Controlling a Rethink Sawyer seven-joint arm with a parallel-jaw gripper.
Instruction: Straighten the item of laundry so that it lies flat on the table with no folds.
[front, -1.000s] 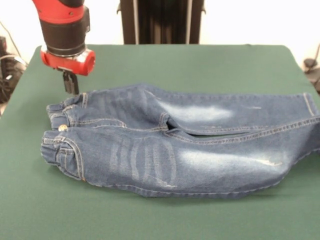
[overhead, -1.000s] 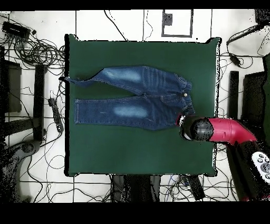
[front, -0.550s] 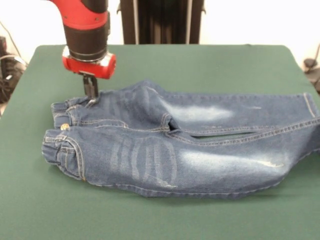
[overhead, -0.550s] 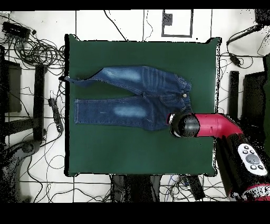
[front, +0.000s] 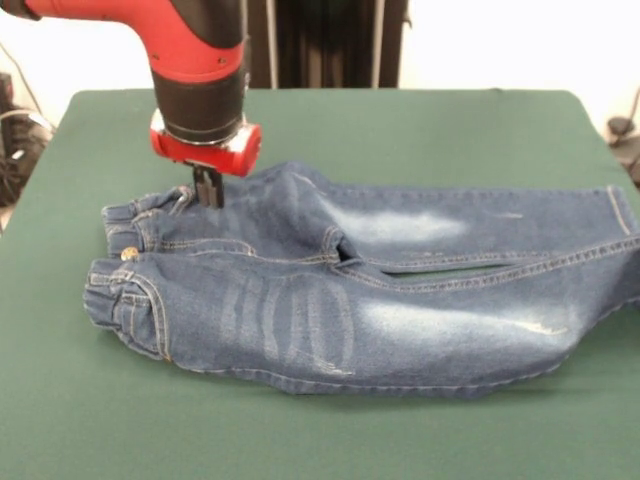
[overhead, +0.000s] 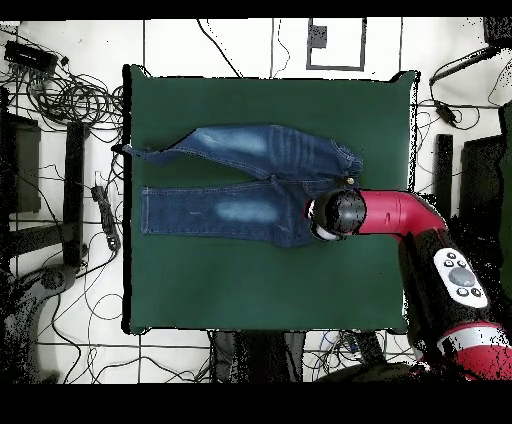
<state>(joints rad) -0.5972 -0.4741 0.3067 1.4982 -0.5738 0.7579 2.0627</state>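
The item of laundry, a small pair of blue jeans (front: 400, 300), lies on the green table (front: 400, 120) with its waistband at the left and both legs running right. Its waistband is bunched and the far hip is rumpled. My gripper (front: 208, 188) hangs from the red and black arm with its tips shut, down on the denim at the far hip just behind the waistband. In the overhead view the arm's wrist (overhead: 335, 215) covers the gripper and the waist end of the jeans (overhead: 240, 190). One leg's cuff reaches the table's (overhead: 250, 290) left edge there.
Bare green cloth (front: 300, 430) lies in front of and behind the jeans. Cables (overhead: 60, 90) and dark stands (overhead: 75, 190) crowd the floor around the table. A black upright (front: 320, 45) stands behind the far edge.
The arm has travelled from beside the waistband's far corner to over the far hip of the jeans. The waistband shifted slightly the same way.
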